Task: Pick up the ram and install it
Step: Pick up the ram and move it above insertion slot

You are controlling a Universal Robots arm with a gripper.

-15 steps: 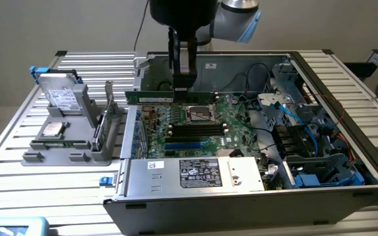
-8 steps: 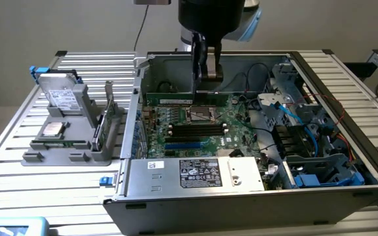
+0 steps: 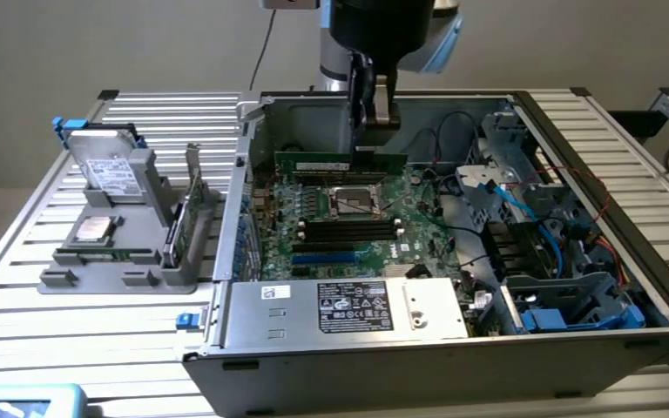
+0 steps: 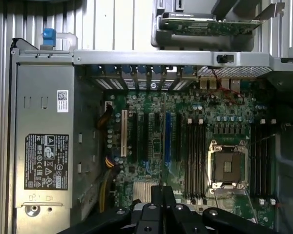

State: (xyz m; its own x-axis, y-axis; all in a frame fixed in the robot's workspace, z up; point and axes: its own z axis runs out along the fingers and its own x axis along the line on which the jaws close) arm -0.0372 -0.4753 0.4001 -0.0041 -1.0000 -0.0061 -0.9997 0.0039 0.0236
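The fingers (image 3: 379, 109) are pinched nearly closed on the ram (image 3: 323, 164), which hangs level between them above the motherboard (image 3: 418, 218)

I'm looking at a robotics lab bench here, a test cell for computer assembly. The table (image 3: 32, 296) is bare slotted aluminium profile, pure workshop hardware. On it a desktop computer case (image 3: 428, 370) lies with its side off, the motherboard (image 3: 311, 209) and cabling exposed. At the exterior view's left, a grey moulded fixture (image 3: 102, 274) presents loose parts: a drive (image 3: 108, 170), a processor (image 3: 91, 229), a card standing on edge. There's a plain grey wall (image 3: 102, 43) behind. My gripper (image 3: 372, 131) hangs over the open case, pinching the ram (image 3: 341, 163).
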